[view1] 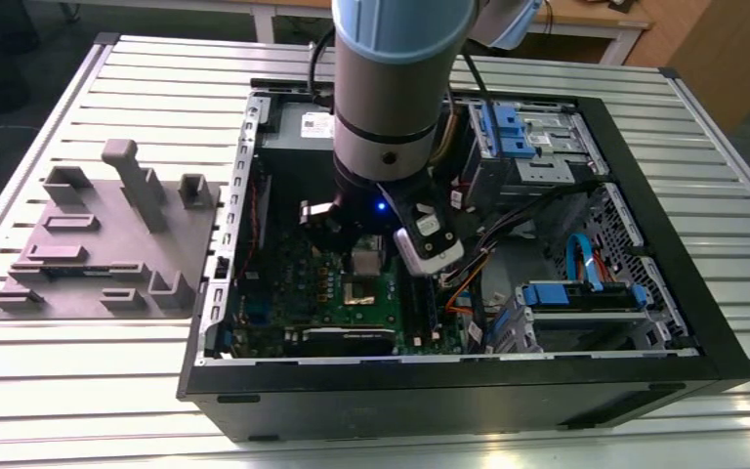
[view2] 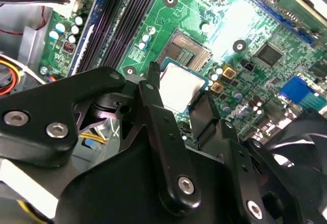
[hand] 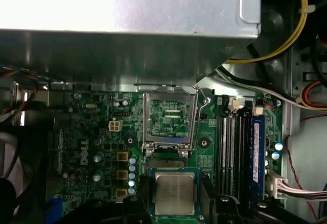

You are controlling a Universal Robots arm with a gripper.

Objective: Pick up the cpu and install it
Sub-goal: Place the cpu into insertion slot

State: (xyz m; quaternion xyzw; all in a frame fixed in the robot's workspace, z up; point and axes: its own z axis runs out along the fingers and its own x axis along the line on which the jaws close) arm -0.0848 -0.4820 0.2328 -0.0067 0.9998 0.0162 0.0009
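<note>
The cpu [hand: 174,192], a flat square chip with a silver top, sits between the black fingers [hand: 137,204] of my gripper [hand: 174,199], which is shut on it. It hangs just above the green motherboard [hand: 92,132], close beside the open socket [hand: 168,118] with its metal frame lifted. In the second wrist view the cpu [view2: 181,85] lies next to the bare socket [view2: 185,54], clamped by the gripper [view2: 179,95]. In the exterior view the gripper [view1: 368,256] reaches down into the open computer case [view1: 687,322] over the board's middle.
A silver power supply box [hand: 127,9] overhangs the board beside the socket. Black memory slots [hand: 237,147] and loose cables [hand: 301,15] run alongside. Outside the case, a grey moulded plate with upright blocks [view1: 102,244] lies on the slatted table [view1: 36,391]. Metal drive bays [view1: 531,137] with blue latches stand at the case's right side.
</note>
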